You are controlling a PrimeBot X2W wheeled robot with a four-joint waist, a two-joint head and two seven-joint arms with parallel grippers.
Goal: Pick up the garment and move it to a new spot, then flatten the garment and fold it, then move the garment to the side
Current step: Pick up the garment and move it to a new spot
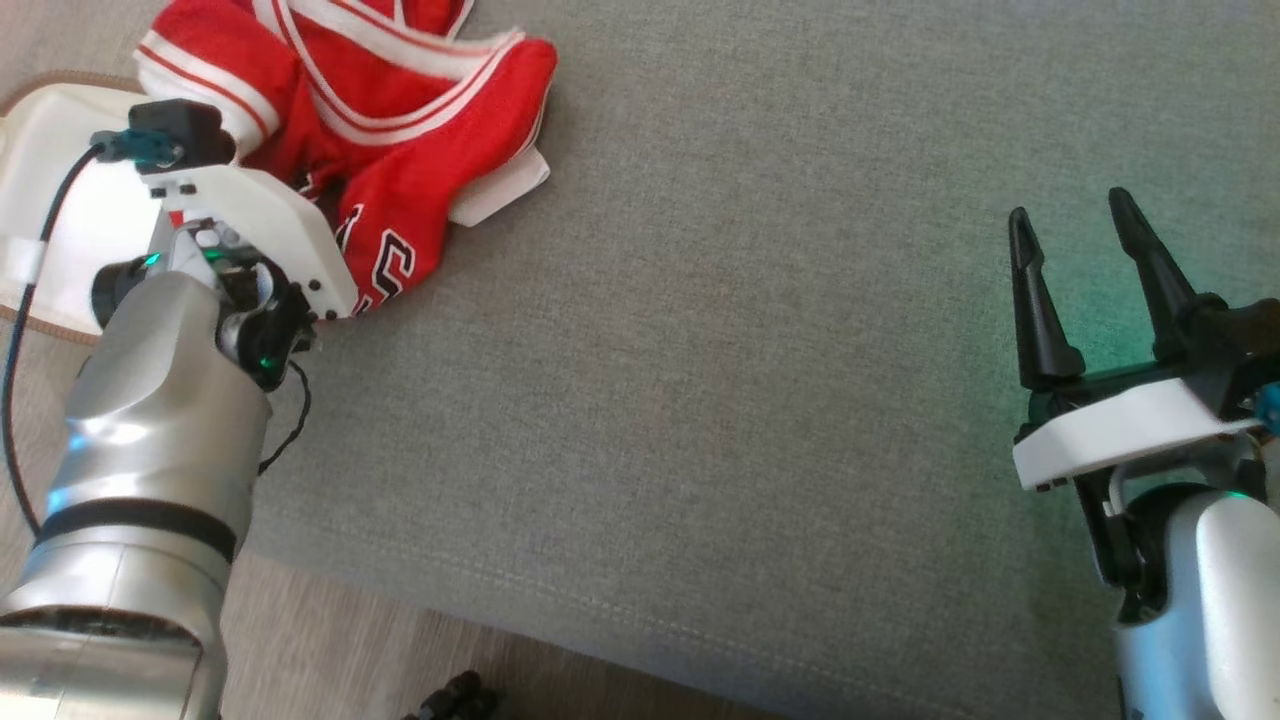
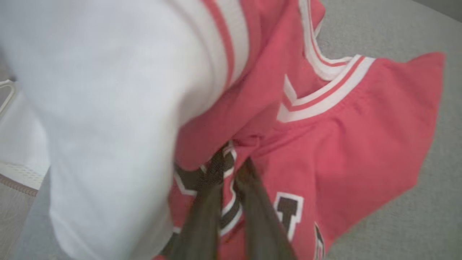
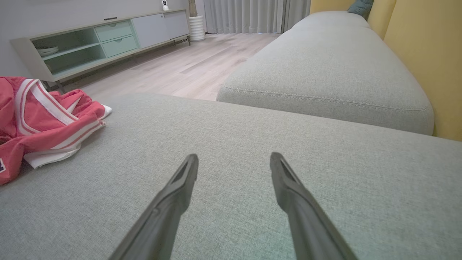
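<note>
On the grey sofa cushion (image 1: 700, 400), the left pincer (image 2: 234, 160) pinches the blurred red garment (image 2: 361, 144); right pincer (image 1: 1068, 205) spread.

Garment (image 1: 420, 150) is running off head view's top edge; in left wrist view, left tool (image 2: 232, 162) tips are sinking into blurred folds, grip w/ cloth unclear.

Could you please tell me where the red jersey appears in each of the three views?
Head view: red jersey at the upper left.
Left wrist view: across the centre and right.
Right wrist view: at the left edge.
Shared landmark: the grey cushion it lies on.
</note>
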